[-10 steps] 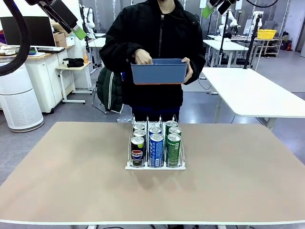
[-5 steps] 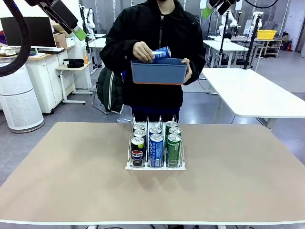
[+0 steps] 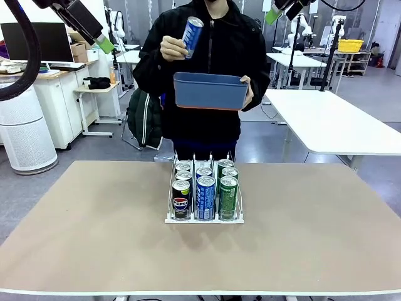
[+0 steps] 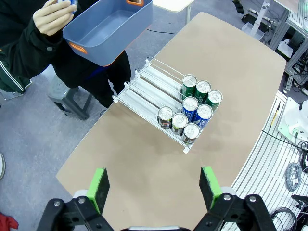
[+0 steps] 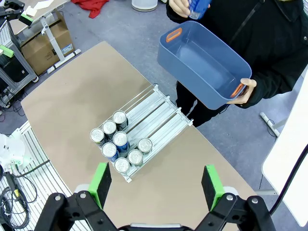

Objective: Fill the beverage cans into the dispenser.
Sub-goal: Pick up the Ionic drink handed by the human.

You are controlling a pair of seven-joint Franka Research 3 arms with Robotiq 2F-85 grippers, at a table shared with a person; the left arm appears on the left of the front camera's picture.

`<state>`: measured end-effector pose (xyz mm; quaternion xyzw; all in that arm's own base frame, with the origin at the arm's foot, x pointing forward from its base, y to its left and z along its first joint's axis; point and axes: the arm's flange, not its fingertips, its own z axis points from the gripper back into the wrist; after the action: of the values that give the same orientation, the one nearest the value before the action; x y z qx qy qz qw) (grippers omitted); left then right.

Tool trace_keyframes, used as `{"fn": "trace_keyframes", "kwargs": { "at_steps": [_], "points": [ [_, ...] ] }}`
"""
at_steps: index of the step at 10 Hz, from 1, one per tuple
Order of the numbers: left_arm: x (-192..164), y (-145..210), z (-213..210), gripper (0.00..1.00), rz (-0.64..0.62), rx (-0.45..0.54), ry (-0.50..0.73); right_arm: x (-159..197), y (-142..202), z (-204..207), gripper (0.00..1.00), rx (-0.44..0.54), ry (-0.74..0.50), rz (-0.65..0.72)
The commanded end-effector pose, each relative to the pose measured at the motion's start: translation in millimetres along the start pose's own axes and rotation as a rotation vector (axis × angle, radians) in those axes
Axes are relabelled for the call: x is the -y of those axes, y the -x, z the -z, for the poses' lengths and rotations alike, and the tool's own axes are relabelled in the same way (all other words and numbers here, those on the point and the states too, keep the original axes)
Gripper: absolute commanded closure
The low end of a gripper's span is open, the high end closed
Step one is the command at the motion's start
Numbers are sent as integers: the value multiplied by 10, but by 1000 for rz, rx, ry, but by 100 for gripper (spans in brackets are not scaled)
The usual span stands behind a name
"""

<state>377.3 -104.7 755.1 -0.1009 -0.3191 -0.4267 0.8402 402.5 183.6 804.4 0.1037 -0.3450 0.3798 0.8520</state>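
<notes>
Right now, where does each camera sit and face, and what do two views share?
Front view: robot's side, facing across the table at the person's hand holding up a blue can; left claw, right claw high.
Left wrist view: high up, looking down past its open fingers at the dispenser.
Right wrist view: likewise, past its own open fingers.
Shared: dispenser, blue bin.

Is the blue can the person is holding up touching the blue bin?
Apart. In the front view the person's hand holds the blue can well above the blue bin, with black jacket showing between them.
</notes>
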Motion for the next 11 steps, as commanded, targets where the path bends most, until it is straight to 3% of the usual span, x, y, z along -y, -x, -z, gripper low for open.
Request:
{"fn": "trace_keyframes", "kwargs": {
  "at_steps": [1, 11],
  "points": [
    [1, 16, 5, 0, 1, -1, 4, -5, 0, -2, 0, 0, -3, 2],
    [1, 16, 5, 0, 1, -1, 4, -5, 0, -2, 0, 0, -3, 2]
  ]
}}
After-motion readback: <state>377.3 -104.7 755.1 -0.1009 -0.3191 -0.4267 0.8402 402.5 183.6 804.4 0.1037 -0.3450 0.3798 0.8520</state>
